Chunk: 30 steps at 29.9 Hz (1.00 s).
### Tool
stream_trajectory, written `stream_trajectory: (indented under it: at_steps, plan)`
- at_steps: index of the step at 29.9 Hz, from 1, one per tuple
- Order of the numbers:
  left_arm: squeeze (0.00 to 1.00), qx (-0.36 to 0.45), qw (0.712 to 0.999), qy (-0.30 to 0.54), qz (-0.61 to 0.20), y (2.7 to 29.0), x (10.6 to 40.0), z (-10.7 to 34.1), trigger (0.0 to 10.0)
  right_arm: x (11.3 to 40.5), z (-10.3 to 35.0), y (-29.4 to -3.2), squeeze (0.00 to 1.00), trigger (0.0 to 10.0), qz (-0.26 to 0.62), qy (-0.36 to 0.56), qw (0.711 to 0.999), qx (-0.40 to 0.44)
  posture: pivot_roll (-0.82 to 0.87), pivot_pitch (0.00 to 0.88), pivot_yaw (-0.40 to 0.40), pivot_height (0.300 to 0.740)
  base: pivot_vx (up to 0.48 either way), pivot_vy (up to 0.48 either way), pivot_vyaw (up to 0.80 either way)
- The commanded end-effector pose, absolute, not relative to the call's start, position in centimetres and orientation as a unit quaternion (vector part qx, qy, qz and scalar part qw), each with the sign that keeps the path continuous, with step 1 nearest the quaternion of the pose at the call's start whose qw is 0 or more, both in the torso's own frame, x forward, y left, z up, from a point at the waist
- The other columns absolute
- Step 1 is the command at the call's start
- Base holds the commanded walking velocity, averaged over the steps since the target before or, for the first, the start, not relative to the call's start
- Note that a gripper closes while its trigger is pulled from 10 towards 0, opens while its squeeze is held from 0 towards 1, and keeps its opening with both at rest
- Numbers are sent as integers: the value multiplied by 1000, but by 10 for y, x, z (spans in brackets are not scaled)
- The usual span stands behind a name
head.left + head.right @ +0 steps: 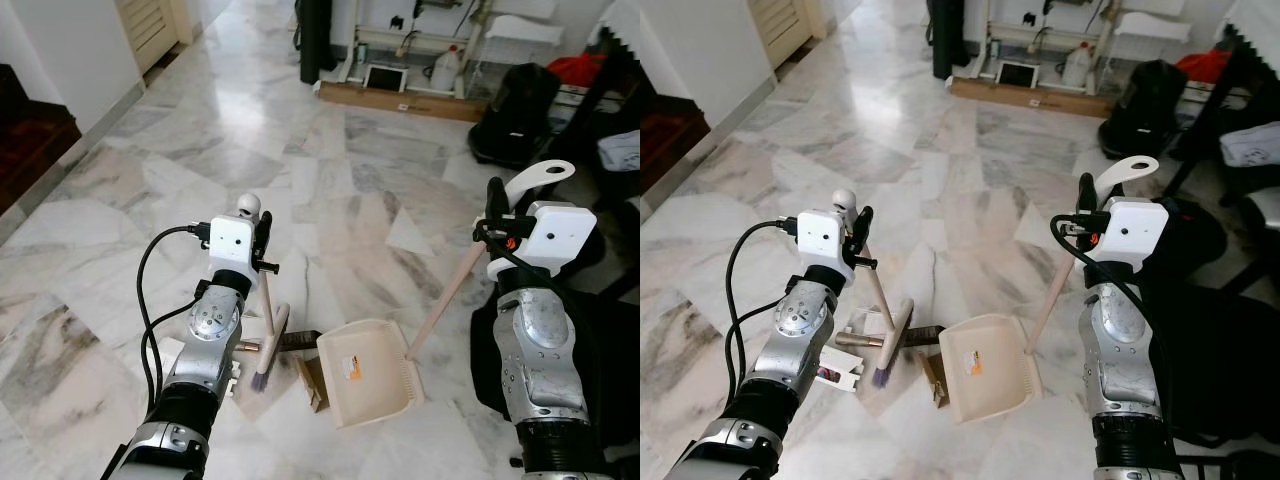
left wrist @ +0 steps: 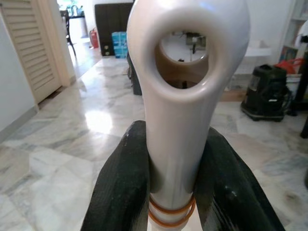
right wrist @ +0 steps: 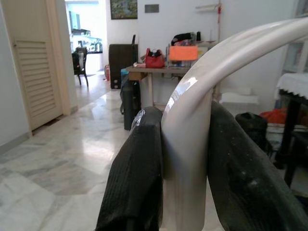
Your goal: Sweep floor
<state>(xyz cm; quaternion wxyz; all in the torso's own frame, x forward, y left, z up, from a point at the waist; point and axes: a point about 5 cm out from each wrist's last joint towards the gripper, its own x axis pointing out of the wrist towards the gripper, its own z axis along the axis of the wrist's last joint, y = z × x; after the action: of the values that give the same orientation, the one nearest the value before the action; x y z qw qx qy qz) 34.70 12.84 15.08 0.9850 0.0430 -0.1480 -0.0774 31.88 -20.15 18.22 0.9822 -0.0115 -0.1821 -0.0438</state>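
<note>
Long-handled cream broom with purple bristles [image 1: 268, 340] stands bristles-down on the glossy white-and-grey marble floor [image 1: 340, 190], wooden handle tilted, white looped top. Left gripper [image 2: 171, 192] clenched on that handle just below the loop; both black fingers [image 2: 122, 192] press against it in the left wrist view. One cream plastic dustpan [image 1: 368, 372] lies flat just beside the broom, with one long pale handle rising to a curved white grip. Right gripper [image 3: 185, 159] clamped on that grip. Debris between broom and pan: one brown cardboard scrap [image 1: 312, 384], one dark strip, one white carton under the left arm. Farther off: a long flat cardboard box [image 1: 400, 100], one black bag [image 1: 515, 115], a louvred cream door [image 2: 33, 53].
</note>
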Motion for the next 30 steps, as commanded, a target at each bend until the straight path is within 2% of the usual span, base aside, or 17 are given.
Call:
stream_trajectory:
  at_steps: [1,4,14,25,30]
  plan:
    - [0,38,982,-169,-77,128,347,159,10000,317,195,-200,0,10000,-40,-210,977,-11,50,126,-35,740,311,0,0]
    - [0,36,982,-171,-77,128,347,159,10000,317,194,-200,0,10000,-39,-209,977,-10,50,128,-35,740,304,0,0]
    - [0,39,982,-165,-86,127,345,158,10000,317,188,-201,0,10000,-44,-200,979,-10,50,136,-34,740,0,0,0]
    - [0,44,982,-150,-107,129,342,155,10000,312,152,-208,0,10000,-76,-154,985,-1,59,151,-24,740,0,0,0]
    - [0,56,979,-131,-144,126,339,154,10000,308,135,-211,0,10000,-100,-143,985,3,67,165,-14,740,0,0,0]
